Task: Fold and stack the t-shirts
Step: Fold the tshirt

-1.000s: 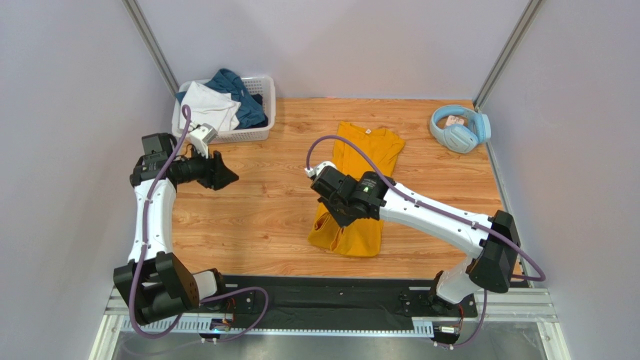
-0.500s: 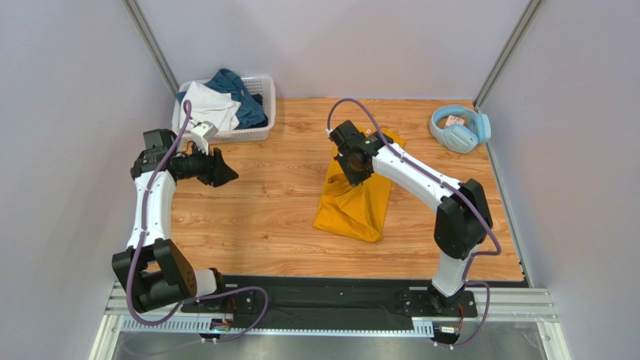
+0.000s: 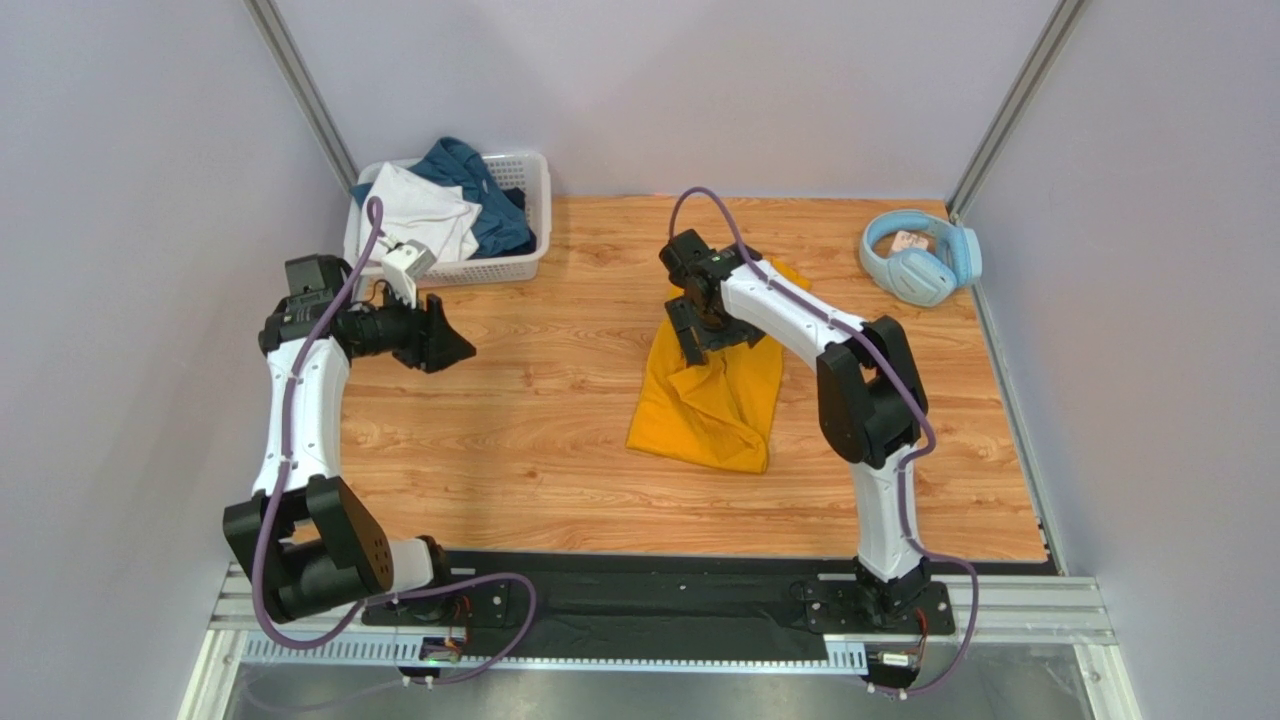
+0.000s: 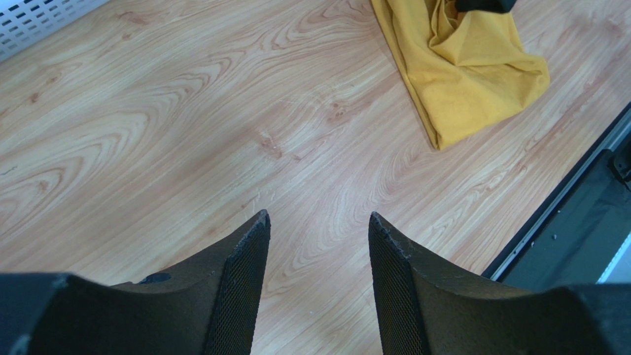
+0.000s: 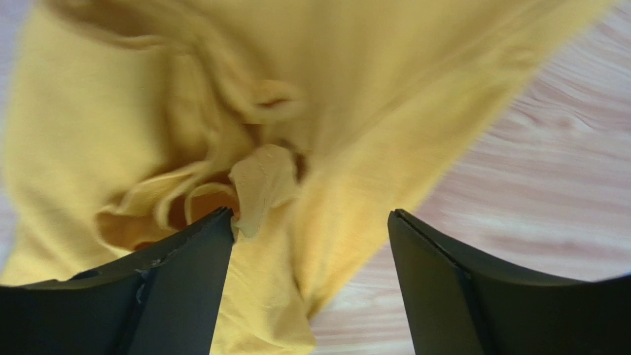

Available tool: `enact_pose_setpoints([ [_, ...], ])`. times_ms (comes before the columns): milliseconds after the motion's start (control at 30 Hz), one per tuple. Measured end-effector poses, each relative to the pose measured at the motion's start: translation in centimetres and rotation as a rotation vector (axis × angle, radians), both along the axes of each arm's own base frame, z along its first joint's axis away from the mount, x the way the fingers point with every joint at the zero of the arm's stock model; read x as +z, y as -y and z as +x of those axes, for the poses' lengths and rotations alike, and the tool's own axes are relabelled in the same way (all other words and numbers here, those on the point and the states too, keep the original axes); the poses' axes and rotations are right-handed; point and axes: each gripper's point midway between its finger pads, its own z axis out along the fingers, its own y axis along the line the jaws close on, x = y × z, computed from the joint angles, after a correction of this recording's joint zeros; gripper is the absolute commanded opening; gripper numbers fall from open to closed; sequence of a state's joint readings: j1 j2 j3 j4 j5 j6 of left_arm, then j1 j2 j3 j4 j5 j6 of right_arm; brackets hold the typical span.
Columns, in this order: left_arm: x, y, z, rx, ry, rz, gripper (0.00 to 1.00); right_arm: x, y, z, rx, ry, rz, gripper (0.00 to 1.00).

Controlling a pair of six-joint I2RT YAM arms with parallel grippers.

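Right tool (image 5: 311, 216) now open vs shut before, above folded yellow t-shirt (image 3: 706, 408)

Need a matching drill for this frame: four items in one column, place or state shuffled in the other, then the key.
Column A
1. yellow t-shirt
2. headphones
3. basket
4. left gripper

Column B
a. far-right corner
b. open, holding nothing
c. far-left corner
d. mid-table, folded over, below the open right gripper

Pairs: 1-d, 2-a, 3-c, 4-b
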State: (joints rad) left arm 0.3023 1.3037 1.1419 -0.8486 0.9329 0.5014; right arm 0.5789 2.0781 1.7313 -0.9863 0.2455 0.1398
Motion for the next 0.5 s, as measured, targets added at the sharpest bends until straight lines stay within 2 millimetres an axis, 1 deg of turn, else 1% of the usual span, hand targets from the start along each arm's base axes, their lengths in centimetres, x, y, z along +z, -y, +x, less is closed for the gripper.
enact_pose_setpoints([
  [67, 0.0, 0.0, -0.1, -0.002, -0.001, 0.001, 0.59, 0.9, 2.1, 0.4, -0.092, 0.028, -0.072, 0.84],
  [133, 0.0, 0.0, -0.1, -0.003, -0.001, 0.001, 0.59, 2.5, 3.7, 1.4, -0.179, 0.089, -0.098, 0.84],
  [200, -0.1, 0.0, -0.1, -0.005, -0.001, 0.002, 0.59, 4.4, 4.3, 1.4, -0.232, 0.131, -0.067, 0.85],
  [267, -0.1, 0.0, -0.1, -0.006, 0.0, 0.003, 0.59, 6.5, 4.5, 0.8, -0.257, 0.177, -0.017, 0.86],
  [300, -0.1, 0.0, -0.1, -0.006, 0.0, 0.002, 0.59, 7.8, 4.2, -0.3, -0.253, 0.198, 0.012, 0.86],
  [333, 0.0, 0.0, -0.1, -0.006, 0.001, 0.002, 0.59, 8.8, 3.7, -1.2, -0.242, 0.212, 0.031, 0.87],
  [367, 0.0, 0.1, -0.1, -0.007, 0.001, 0.001, 0.59, 9.7, 2.7, -2.3, -0.221, 0.231, 0.065, 0.87],
  [400, 0.0, 0.1, -0.1, -0.008, 0.001, -0.001, 0.59, 10.1, 1.8, -3.2, -0.196, 0.238, 0.088, 0.86],
  [433, 0.0, 0.1, -0.1, -0.009, 0.001, -0.002, 0.59, 10.4, 0.4, -4.5, -0.16, 0.243, 0.118, 0.87],
  [500, 0.0, 0.2, -0.2, -0.01, 0.001, -0.005, 0.59, 9.6, -1.8, -6.6, -0.091, 0.224, 0.149, 0.87],
])
